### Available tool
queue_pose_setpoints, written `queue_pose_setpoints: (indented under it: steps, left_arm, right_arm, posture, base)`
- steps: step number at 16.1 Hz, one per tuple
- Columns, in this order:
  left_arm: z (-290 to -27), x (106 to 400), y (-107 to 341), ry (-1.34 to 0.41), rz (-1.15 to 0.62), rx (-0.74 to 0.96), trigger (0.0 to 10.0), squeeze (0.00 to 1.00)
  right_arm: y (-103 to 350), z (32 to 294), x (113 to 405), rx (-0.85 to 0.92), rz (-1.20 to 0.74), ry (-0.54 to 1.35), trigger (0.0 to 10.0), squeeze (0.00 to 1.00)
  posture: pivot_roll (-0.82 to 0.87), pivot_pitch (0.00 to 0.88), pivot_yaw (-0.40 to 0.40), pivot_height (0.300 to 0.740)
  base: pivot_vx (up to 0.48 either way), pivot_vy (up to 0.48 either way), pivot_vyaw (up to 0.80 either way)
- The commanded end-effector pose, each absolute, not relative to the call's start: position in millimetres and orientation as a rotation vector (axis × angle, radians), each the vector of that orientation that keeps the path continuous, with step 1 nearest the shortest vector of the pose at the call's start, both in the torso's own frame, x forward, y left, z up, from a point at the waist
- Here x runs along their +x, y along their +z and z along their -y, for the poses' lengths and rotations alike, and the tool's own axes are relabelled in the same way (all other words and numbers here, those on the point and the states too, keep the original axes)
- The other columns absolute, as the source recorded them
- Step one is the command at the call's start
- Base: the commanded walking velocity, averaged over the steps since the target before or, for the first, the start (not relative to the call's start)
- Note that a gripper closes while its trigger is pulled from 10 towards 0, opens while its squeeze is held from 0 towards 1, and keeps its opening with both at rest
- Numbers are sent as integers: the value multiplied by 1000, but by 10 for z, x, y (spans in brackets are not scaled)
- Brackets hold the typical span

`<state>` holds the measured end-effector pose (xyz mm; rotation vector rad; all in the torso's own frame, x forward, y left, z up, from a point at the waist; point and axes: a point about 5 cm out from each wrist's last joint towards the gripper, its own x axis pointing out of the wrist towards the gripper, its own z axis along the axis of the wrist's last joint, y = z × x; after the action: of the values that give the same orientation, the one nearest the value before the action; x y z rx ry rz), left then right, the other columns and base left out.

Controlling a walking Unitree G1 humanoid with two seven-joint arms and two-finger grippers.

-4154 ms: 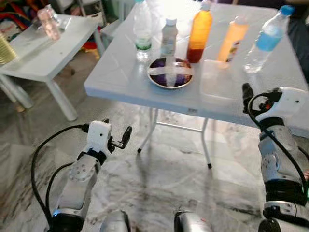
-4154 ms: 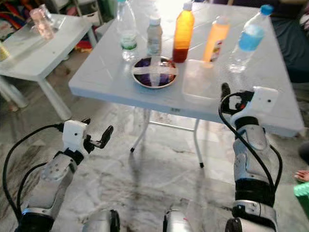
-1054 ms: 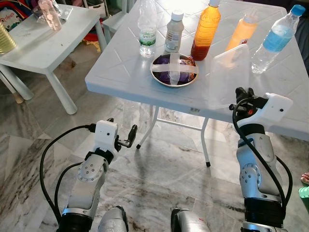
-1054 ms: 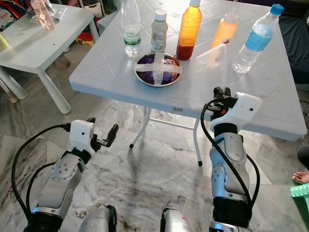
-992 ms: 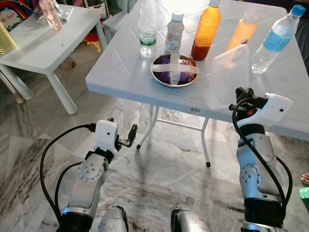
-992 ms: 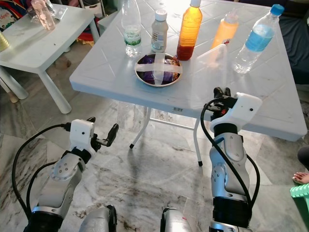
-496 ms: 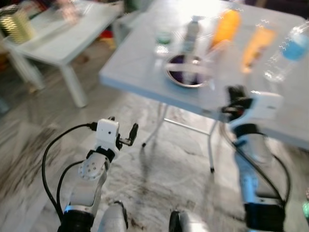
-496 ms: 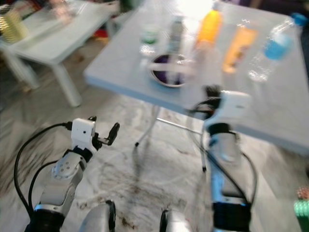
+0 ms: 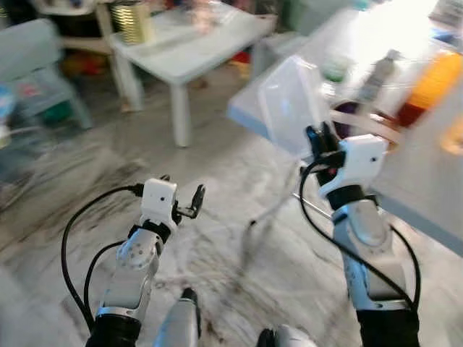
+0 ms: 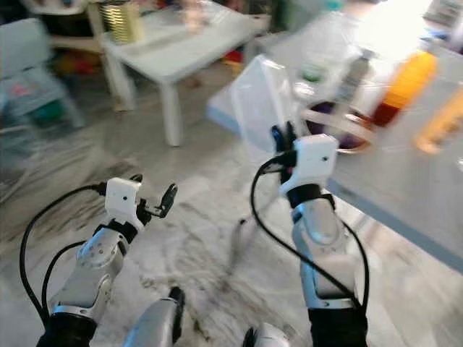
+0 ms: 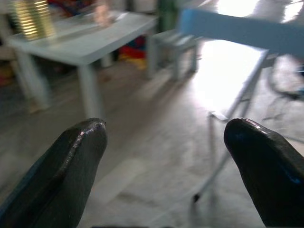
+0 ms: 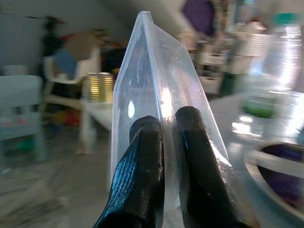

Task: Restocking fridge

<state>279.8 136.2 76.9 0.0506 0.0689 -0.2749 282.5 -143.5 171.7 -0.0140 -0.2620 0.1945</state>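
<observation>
Marbled grey floor [image 9: 217,253] nearest, blurred, bare between the arms; left gripper [image 9: 194,201] high over it, fingers [image 11: 71,166] spread apart, holding nothing; right gripper [image 10: 283,141] raised at the big table's near edge, fingers pinched on the wall of a clear plastic container [image 12: 156,90] held upright and off the surface; white folding table [image 10: 405,181] to the right with taped plate [image 10: 340,119] and orange bottle [image 10: 404,78] near its edge; small white side table [image 9: 195,50] further off on the left, gold can [image 9: 134,20] on it; open floor between the two tables.
</observation>
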Motion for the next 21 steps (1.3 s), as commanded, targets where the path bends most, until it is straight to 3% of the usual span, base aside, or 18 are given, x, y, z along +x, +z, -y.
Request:
queue_pose_setpoints:
  steps: [1, 7, 21]
  left_arm:
    - [-1389, 2807, 713, -235, -94, 86, 10000, 0]
    - [-1703, 2749, 515, -171, -153, 162, 10000, 0]
    - [-1705, 2784, 445, -143, -187, 195, 10000, 0]
  right_arm:
    - [1715, 1443, 2801, -26, 273, 204, 10000, 0]
    - [1460, 1458, 2789, -58, 204, 224, 10000, 0]
    - [1322, 1445, 2807, -70, 194, 223, 10000, 0]
  posture:
    - [9, 89, -28, 740]
    - [22, 70, -33, 740]
    - [33, 56, -29, 740]
  base:
    - [0, 0, 800]
    - [0, 0, 800]
    - [0, 0, 800]
